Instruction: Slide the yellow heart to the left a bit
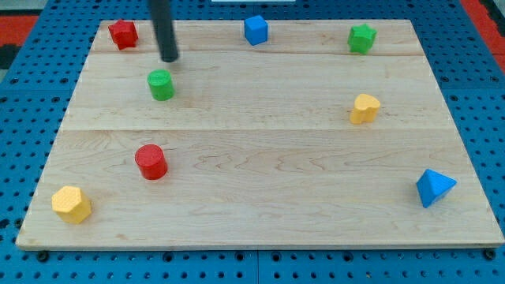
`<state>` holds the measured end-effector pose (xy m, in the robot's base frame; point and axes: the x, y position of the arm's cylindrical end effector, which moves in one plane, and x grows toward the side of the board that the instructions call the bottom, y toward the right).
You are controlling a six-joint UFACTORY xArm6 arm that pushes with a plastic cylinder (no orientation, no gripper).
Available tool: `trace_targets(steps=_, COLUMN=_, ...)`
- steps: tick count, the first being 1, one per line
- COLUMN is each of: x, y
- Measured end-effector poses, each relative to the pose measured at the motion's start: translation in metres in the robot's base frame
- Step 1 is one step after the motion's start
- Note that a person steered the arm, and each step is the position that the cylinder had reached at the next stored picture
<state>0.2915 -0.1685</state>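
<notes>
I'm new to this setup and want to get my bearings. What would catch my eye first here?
The dark rod comes down from the view's top left, and my tip rests just above the green cylinder, between it and the red block in the corner. The yellow heart sits alone far off at the view's right. A blue block lies at the bottom right of the wooden board.

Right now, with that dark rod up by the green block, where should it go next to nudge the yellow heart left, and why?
Probably my tip should first travel across to the view's right, past the yellow heart. It sits far to the heart's left, just above the green cylinder. To push the heart toward the view's left, it must start on the heart's right side.
</notes>
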Motion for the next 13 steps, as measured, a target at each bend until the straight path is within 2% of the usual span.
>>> trace_targets(steps=1, x=0.044, y=-0.016)
trace_targets(steps=2, x=0.094, y=-0.001)
trace_targets(steps=3, x=0.127, y=0.043)
trace_targets(steps=5, x=0.135, y=0.1)
trace_targets(steps=6, x=0.159, y=0.136)
trace_targets(steps=8, x=0.168, y=0.247)
trace_targets(steps=9, x=0.179, y=0.33)
trace_targets(steps=10, x=0.135, y=0.392)
trace_targets(steps=11, x=0.114, y=0.354)
trace_targets(steps=12, x=0.116, y=0.211)
trace_targets(steps=13, x=0.116, y=0.11)
